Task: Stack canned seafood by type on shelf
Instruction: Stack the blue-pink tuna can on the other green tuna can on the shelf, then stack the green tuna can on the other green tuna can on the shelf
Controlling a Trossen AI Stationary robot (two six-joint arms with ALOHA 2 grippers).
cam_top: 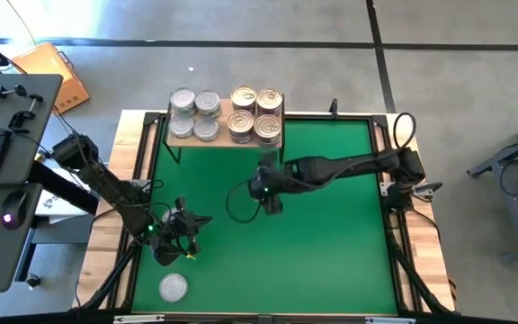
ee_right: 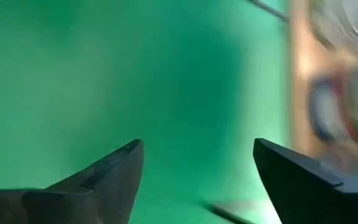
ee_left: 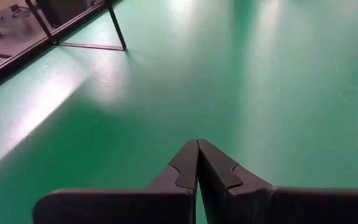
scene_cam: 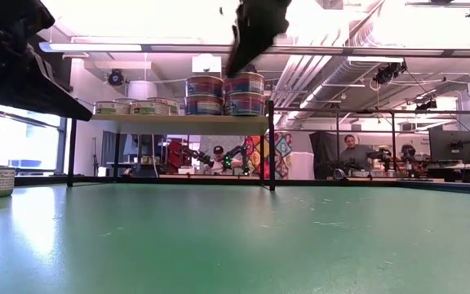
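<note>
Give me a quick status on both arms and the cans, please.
Right gripper open, empty, over mat near shelf. Left gripper shut, waiting near corner. Two cans left on mat; rest shelved. Nothing in the way.

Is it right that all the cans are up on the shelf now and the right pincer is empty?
Not quite. Two cans still sit on the green mat, as the high view shows. The others are on the shelf, and the right pincer is empty.

The shelf (ee_right: 328,93) and its cans (ee_right: 353,106) are blurred in the right wrist view.
</note>
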